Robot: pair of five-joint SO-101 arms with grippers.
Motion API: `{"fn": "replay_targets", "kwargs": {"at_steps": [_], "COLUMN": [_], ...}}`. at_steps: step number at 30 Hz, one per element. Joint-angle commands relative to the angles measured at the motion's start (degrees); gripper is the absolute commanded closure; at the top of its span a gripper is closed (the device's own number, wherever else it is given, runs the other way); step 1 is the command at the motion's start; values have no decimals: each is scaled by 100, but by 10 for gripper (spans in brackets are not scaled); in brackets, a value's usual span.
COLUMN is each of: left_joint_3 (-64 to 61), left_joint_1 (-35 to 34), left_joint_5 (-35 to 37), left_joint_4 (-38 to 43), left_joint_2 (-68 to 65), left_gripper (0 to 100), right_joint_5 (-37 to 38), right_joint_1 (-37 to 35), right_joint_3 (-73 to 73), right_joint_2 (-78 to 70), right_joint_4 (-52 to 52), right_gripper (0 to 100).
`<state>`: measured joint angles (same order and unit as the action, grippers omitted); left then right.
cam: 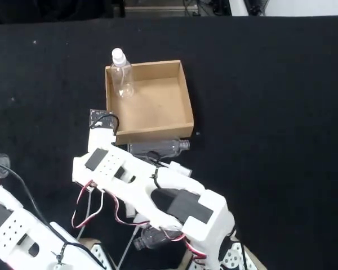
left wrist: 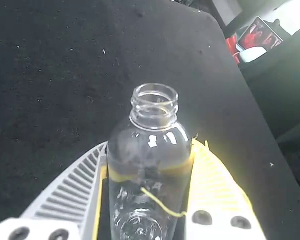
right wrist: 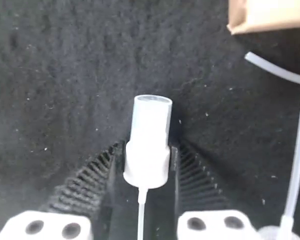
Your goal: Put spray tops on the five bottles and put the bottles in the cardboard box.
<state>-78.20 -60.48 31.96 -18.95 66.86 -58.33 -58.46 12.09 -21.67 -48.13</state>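
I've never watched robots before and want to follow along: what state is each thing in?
cardboard box: open at the top.
bottle in the box: upright, capped.
left gripper: shut on an uncapped bottle.
right gripper: shut on a loose spray top.
bottle beside the box: lying down, no top.
bottle by the arm's base: lying down.

The right gripper (cam: 103, 122) sits at the cardboard box's (cam: 183, 95) near corner. Just beyond it, a capped spray bottle (cam: 122, 76) stands inside. Beside it, a clear bottle (cam: 158, 148) lies along the box's outer wall.
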Motion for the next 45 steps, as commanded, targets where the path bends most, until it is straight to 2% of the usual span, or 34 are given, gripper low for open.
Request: {"fn": "replay_targets", "kwargs": {"at_steps": [1, 8, 13, 19, 23, 27, 29, 32, 37, 41, 45], "left_joint_3": [84, 84, 92, 92, 92, 127, 127, 119, 312, 576, 435], "left_joint_1": [-66, -22, -13, -4, 40, 462, 646, 910, 1402, 1956, 2475], "left_joint_5": [18, 18, 18, 18, 18, -18, -325, -791, -958, -967, -1011], "left_joint_4": [167, 167, 167, 167, 167, 114, 114, 97, -492, -1380, -1547], "left_joint_2": [132, 132, 141, 141, 141, 141, 141, 141, 308, 1064, 2198], "left_gripper": [916, 916, 916, 916, 916, 916, 916, 916, 916, 914, 912], "right_joint_5": [0, 220, 1618, 2884, 3815, 5178, 5591, 5829, 6242, 6514, 6980], "right_joint_1": [9, 35, 176, 211, 325, 651, 1037, 1881, 3358, 4668, 6075], "right_joint_3": [-338, -303, -303, -233, 382, 1095, 1226, 1156, 549, -92, -101], "right_joint_2": [92, 954, 1499, 2712, 3846, 4998, 5525, 6158, 6624, 6633, 6633], "right_joint_4": [-176, -721, -967, -1266, -1143, -1046, -1099, -1530, -2523, -3077, -2796], "right_gripper": [931, 928, 931, 931, 931, 931, 930, 930, 931, 931, 931]}}
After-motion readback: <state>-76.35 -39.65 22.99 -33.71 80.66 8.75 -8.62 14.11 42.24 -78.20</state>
